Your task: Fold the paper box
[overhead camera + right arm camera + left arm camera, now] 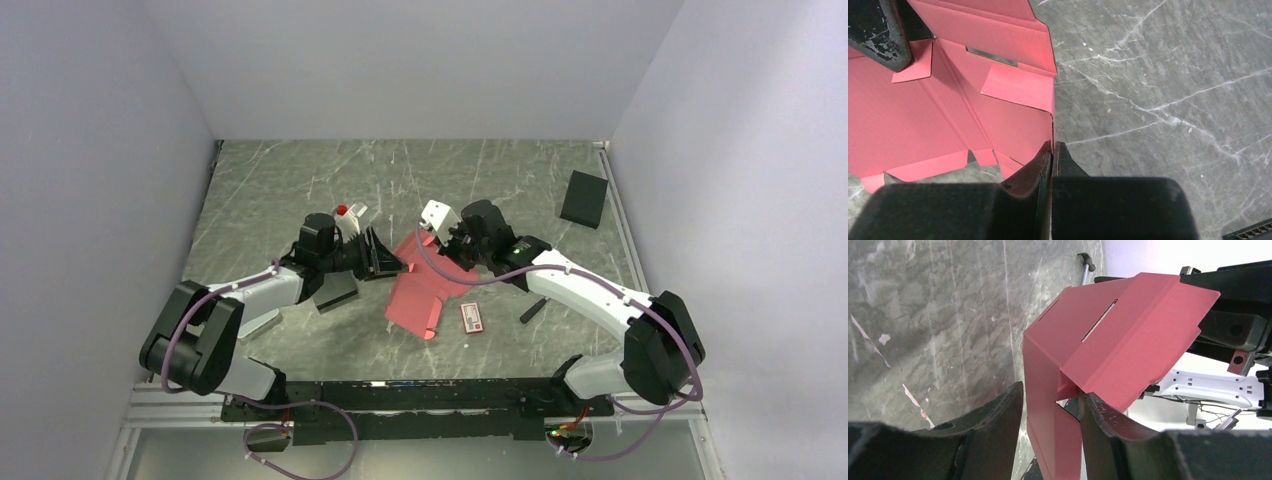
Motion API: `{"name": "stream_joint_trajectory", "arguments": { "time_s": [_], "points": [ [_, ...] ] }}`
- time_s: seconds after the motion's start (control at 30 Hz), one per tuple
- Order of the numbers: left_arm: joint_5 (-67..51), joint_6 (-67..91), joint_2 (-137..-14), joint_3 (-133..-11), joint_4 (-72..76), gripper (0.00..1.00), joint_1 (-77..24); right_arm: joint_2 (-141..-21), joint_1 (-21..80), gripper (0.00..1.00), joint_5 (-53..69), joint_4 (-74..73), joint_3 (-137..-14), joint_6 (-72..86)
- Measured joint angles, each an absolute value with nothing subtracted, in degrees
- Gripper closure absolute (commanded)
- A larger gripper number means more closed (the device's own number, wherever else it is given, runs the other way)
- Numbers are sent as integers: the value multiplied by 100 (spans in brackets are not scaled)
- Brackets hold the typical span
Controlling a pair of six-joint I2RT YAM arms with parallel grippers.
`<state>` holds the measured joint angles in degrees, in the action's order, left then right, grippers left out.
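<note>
Raising the side walls of the paper box, lying mid-way across the table between both arms, one end lifted. Pinching a wall edge with right gripper, clamped tight; straddling an upright panel with left gripper, jaws half apart, firm hold unclear. Next, probably: creasing panel inward, lining it up with the slot, not tearing.

You are getting soft, even overhead light, throwing only faint shadows on the table around the paper box. Behind the paper box, the left wrist view is blowing out white, and the fingers in front of it are blurring.
</note>
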<state>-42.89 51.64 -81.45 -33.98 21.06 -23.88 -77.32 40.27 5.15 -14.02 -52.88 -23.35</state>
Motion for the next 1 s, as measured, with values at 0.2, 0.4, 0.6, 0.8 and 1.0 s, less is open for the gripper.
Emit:
{"name": "stream_joint_trajectory", "arguments": {
  "time_s": [0.2,0.4,0.6,0.8,1.0],
  "points": [
    [-4466,4982,-8145,-3371,2392,50,-2388,-7732,4012,100,609,-1472,-5345,-2252],
    [-4545,4873,-8125,-3267,2729,49,-2388,-7732,3916,100,858,-1514,-5371,-2137],
    [-4558,4893,-8007,-3046,3177,50,-2386,-7732,3854,100,1190,-1538,-5374,-2032],
    [-4545,4934,-7839,-2873,3555,54,-2340,-7732,3776,100,1527,-1540,-5406,-1922],
    [-4523,4978,-7743,-2832,3614,54,-2279,-7732,3752,100,1653,-1540,-5433,-1879]
  ]
}}
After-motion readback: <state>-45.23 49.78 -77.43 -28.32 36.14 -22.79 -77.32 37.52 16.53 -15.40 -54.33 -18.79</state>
